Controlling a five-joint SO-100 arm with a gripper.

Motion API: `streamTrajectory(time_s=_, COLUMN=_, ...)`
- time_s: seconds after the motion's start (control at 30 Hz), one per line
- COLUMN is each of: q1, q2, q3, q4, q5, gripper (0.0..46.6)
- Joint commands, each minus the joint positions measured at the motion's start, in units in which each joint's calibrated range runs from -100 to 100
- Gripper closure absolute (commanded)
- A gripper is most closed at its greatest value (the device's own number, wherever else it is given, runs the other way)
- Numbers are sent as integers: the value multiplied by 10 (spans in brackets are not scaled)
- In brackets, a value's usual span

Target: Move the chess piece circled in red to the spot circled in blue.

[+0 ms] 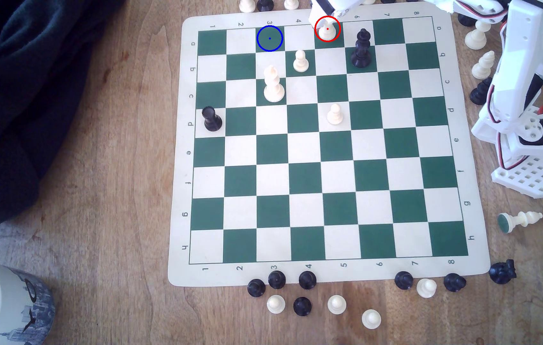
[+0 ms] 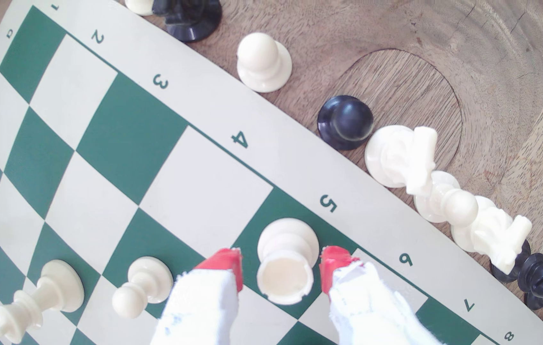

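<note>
Claw [image 2: 280,267] stands apart, red tips astride the short cream-white notched chess piece [image 2: 286,262]; closing off-centre could tip it over.

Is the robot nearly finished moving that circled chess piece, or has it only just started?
Early on. Done: the claw has reached the chess piece and sits open, one red fingertip on either side, with gaps showing. In hand: closing for the grab; the piece still stands on its red-ringed square. Left: gripping, lifting and carrying it to the spot, which stands bare.
</note>
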Motion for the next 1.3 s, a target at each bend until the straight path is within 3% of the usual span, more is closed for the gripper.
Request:
streamTrajectory(time_s=0.0, q1=-4, q2=-7, q3=-50, q4=-9, q5=2, gripper=340)
streamTrajectory(time_s=0.57, q1=-7, q2=-3, q3=-53, q4=-21, q5=2, gripper=357)
streamTrajectory(time_s=0.77, q1=-7, q2=-7, q3=-53, q4=-18, q5=5, gripper=408)
streamTrajectory(time_s=1.0, q1=-4, q2=-31, q3=-57, q4=3, q5=8, gripper=426)
streamTrajectory(time_s=1.27, q1=-22, q2=-45, q3=-193, q4=118, q5=9, gripper=434)
